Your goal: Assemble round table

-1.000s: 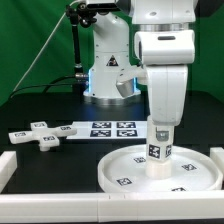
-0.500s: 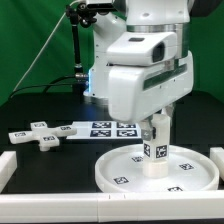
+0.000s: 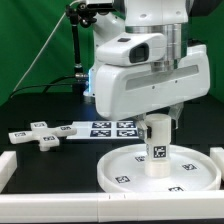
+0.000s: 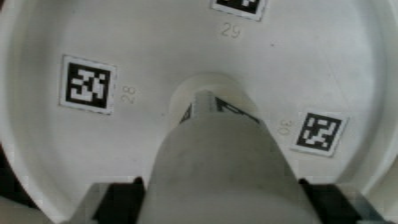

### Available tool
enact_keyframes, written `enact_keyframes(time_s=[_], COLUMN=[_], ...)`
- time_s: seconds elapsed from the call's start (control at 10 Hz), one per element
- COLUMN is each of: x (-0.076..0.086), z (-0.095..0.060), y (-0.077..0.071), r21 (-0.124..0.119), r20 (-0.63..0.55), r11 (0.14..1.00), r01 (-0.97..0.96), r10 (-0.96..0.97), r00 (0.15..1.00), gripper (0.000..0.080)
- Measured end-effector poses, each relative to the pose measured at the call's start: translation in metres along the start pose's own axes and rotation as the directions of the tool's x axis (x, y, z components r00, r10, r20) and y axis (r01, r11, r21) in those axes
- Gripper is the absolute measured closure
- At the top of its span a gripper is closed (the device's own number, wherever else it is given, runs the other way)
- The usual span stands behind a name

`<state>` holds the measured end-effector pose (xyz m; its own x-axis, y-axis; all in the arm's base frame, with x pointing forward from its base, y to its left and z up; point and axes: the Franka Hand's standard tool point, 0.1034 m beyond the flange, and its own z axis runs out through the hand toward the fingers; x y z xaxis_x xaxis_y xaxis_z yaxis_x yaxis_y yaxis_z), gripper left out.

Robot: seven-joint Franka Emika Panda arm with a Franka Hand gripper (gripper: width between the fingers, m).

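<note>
The large round disc point(image 3: 120, 172) lies flat near the front of the black table, tags on its face. The short cylinder leg point(image 3: 156, 150) stands upright on the disc's middle, a tag on its side. My gripper point(image 3: 157, 122) comes straight down onto the leg's top and is shut on it. In the wrist view the leg point(image 4: 217, 150) runs between my two dark fingers point(image 4: 121, 203), down to the disc point(image 4: 107, 40). The hub under the leg is in view. The cross-shaped foot point(image 3: 40, 134) lies flat at the exterior view's left, well apart from the gripper.
The marker board point(image 3: 112, 128) lies behind the disc, beside the foot. A long white rail point(image 3: 8, 168) runs along the front left, and another point(image 3: 216, 155) sits at the exterior view's right. The arm's base point(image 3: 105, 70) stands at the back.
The wrist has turned about the upright leg, so the hand's broad side now faces the exterior camera. The leg and the disc stay where they were.
</note>
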<state>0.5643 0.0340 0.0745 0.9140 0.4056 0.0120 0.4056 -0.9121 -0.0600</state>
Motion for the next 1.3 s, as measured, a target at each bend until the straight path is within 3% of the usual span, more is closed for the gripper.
enact_keyframes(time_s=[0.3, 0.9, 1.1, 1.2, 1.3], x=[-0.0001, -0.0004, -0.0018, -0.0021, -0.0024], z=[0.0009, 0.0012, 0.0019, 0.0023, 0.0028], y=[-0.0024, -0.0017, -0.0012, -0.0024, -0.0034], r21=[0.009, 0.026, 0.050, 0.053, 0.057], r20=[-0.005, 0.003, 0.025, 0.033, 0.047], r11=[0.928, 0.734, 0.538, 0.478, 0.363], r01=[-0.373, -0.679, -0.841, -0.877, -0.930], r10=[0.374, 0.679, 0.841, 0.877, 0.930], r00=[0.928, 0.734, 0.540, 0.480, 0.365], gripper=[0.0390, 0.0390, 0.0390, 0.0390, 0.0390])
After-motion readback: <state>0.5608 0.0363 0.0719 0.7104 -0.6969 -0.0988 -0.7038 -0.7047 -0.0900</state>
